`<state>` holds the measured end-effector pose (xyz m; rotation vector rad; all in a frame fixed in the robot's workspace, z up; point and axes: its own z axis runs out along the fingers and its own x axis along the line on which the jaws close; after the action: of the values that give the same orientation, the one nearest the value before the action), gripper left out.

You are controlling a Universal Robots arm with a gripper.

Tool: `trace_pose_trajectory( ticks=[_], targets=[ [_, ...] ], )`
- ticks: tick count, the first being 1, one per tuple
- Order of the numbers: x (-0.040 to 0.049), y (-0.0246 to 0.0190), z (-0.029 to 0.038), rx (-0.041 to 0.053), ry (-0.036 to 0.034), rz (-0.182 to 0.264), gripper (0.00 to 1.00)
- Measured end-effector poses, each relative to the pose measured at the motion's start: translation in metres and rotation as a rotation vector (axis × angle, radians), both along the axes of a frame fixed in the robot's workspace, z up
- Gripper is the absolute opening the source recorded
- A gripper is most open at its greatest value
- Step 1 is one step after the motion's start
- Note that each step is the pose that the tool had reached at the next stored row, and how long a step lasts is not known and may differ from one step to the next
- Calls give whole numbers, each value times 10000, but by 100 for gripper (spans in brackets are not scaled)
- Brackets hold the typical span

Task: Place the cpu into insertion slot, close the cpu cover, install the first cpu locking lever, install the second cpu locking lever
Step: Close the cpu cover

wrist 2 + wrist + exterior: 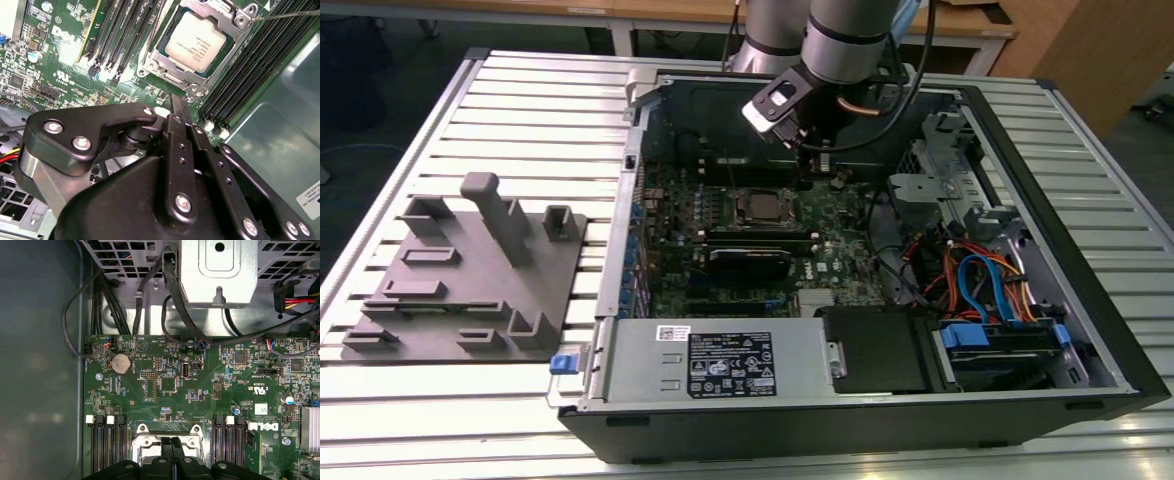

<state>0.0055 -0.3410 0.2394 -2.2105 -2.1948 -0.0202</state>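
the cpu (197, 40) lies flat in the insertion slot (167, 59). its pale top shows through the window of the cpu cover (227, 52), which is down over it. placing and closing read as done. a thin locking lever (287, 14) runs out from the cover's corner across the memory slots (250, 75), and a second lever (154, 37) lies along the opposite side. neither looks hooked under its catch, though the catches are too small to confirm.

the gripper (178, 102) hangs just beside the socket's near corner, fingers pressed together with nothing between them. whether the tip touches the board cannot be told.

judgement: the step in hand is the first lever. done well, it wants the closed tip set on the rod itself, near its free end, pressing down and sideways in one steady sweep until the rod passes under its hook. the rod looks springy and could slip off a narrow tip — and memory slots and small board parts sit close on either side.

surroundings: the green motherboard (135, 405) sits in an open computer case (1121, 330) laid on its side on a slatted metal table (520, 110). a grey parts fixture (467, 270) stands at the exterior view's left, well apart from the case, with wooden furniture (1081, 50) beyond.
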Motion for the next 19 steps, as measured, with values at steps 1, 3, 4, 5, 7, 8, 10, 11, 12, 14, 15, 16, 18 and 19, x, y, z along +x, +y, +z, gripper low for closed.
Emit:
trace_pose_trajectory(
  ticks=[1,3,4,5,7,8,10,11,12,14,15,16,18,19],
  targets=[
    [-5,0,-1,-1,1,-2,10],
    [-29,0,-5,0,0,2,10],
    [-54,0,-8,1,0,3,10],
    [-84,0,-11,0,0,6,10],
    [-154,0,-20,1,0,17,10],
    [-189,0,-25,0,0,27,10],
    [-248,-1,-41,1,0,58,10],
    [-272,-2,-52,0,1,73,10],
    [-292,-2,-64,0,4,86,10],
    [-328,-3,-88,0,10,104,10],
    [-347,-3,-100,1,12,110,10],
    [-367,-3,-110,0,15,114,10],
    [-411,-3,-129,0,25,116,10],
    [-430,-3,-137,0,30,116,10]
  ],
)
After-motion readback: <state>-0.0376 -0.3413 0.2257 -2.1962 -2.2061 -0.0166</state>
